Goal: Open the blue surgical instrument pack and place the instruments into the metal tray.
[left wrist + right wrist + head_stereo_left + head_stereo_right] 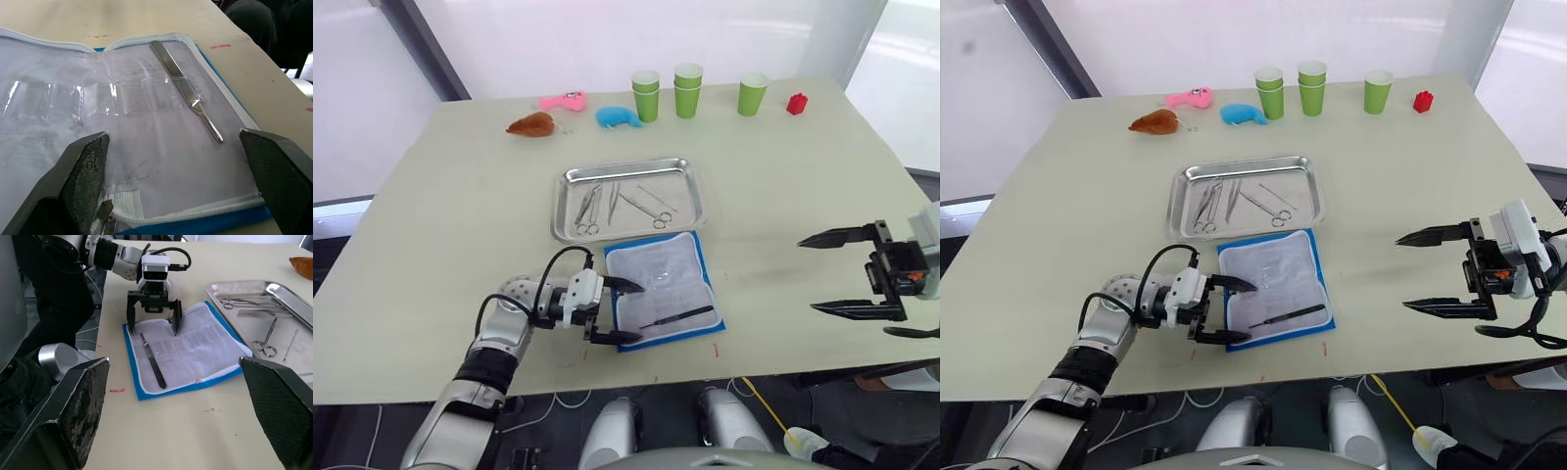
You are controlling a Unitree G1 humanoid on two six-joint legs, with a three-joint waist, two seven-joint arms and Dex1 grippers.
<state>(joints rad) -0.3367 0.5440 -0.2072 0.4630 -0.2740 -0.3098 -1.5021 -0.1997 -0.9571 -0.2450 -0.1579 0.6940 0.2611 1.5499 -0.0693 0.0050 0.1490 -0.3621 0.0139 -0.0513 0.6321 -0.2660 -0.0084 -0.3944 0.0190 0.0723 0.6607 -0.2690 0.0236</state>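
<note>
The table (460, 225) is a broad pale beige top with a matte finish and a few small red marks near its front edge. Behind it runs a bright white wall or window surface crossed by a dark slanted post, and dark floor shows beyond the table's corners.

The blue surgical instrument pack (663, 289) lies unfolded near the front edge, its whitish lining with clear sleeves facing up inside a blue border. One thin silver instrument (677, 316) rests on the lining toward the front, partly tucked under a clear sleeve as seen from the left wrist. Just behind the pack, almost touching it, sits the metal tray (564, 208), holding several silver tools (625, 201), among them ring-handled scissors or forceps and straight thin pieces.

The left tool (619, 311) is released, its fingers spread wide at the pack's left edge, one tip over the lining near the middle of its left side and the other at the front corner, gripping nothing. The right tool (832, 274) hovers well to the right of the pack over bare table, also spread wide and empty.

Along the far edge stand green paper cups (686, 90), some stacked, with a small red block (797, 103) to their right, and a blue plush toy (619, 117), a pink toy (563, 100) and a brown object (531, 124) to their left.
</note>
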